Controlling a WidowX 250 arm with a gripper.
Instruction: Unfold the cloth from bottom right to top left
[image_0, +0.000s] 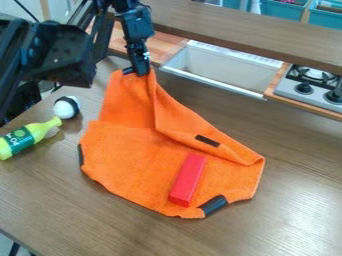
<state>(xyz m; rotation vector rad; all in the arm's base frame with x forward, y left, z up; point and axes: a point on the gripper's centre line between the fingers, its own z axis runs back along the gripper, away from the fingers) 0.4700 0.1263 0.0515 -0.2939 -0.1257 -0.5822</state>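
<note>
The bench (287, 220), wood-grained, carries the loose items. The robot arm (63, 55) enters at the upper left. The orange cloth (130, 160) occupies the middle of the bench: its lower part lies spread, its top end is raised to a peak, and a fold runs from the peak down to the right edge. Behind it sit the white sink (220, 70) and, to the right, the stove (309, 82). The gripper (137, 72) points down at the peak, jaws pinching the cloth. A yellow-green bottle (23, 139) lies at the far left, neck toward a white-and-black ball (67, 107). A red block (188, 180) rests on the cloth, beside a dark patch (214, 205) at the lower edge
</note>
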